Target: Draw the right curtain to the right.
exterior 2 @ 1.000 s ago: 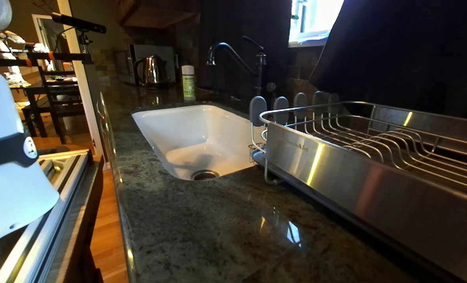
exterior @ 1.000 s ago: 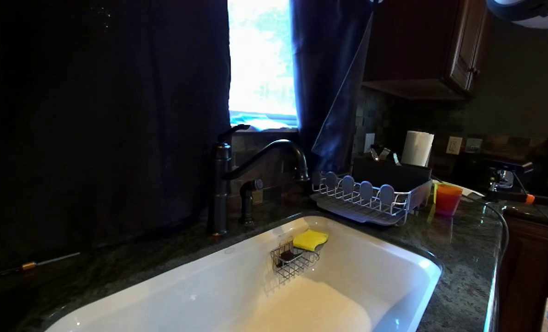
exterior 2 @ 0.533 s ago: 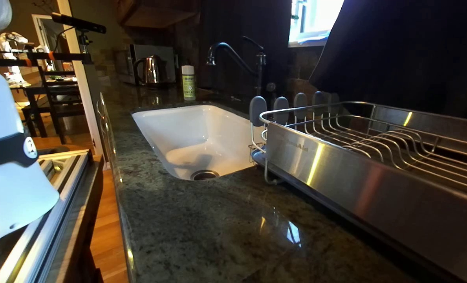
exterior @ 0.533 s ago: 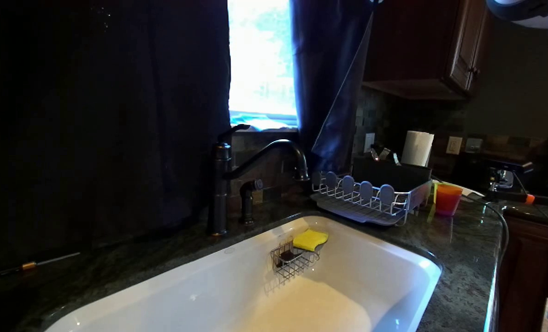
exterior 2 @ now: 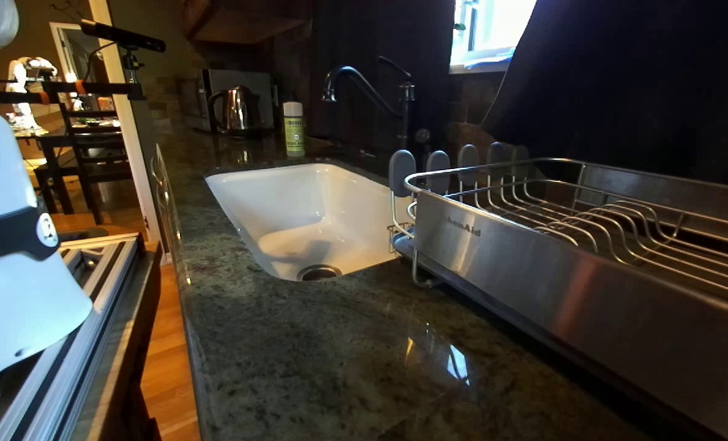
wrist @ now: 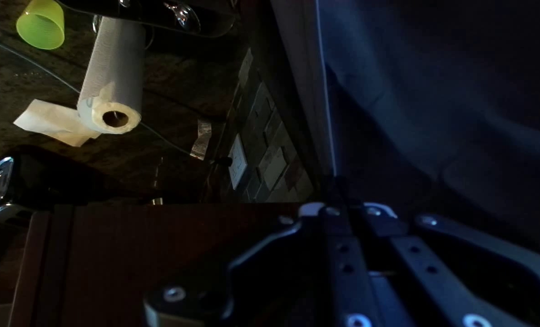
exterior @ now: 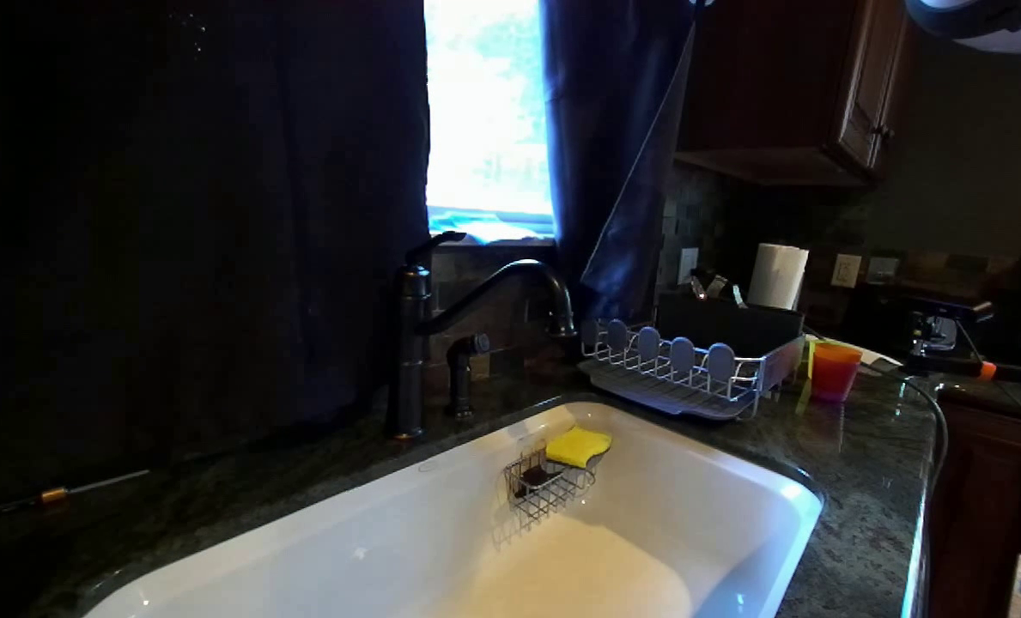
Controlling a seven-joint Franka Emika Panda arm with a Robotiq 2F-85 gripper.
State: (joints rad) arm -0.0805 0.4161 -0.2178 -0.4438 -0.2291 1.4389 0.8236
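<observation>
Navy right curtain (exterior: 617,129), top cut off, edge clenched in gripper (wrist: 342,195); fingertips dim.

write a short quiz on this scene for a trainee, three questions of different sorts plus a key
1. Multiple choice: what colour is the sponge in the sink?
(A) blue
(B) yellow
(C) pink

2. True or false: in an exterior view, the orange cup stands beside the rack, not in it.

3. Fill the gap: in the wrist view, the gripper is shut on the edge of the ____.

Key
1. B
2. True
3. right curtain
</observation>
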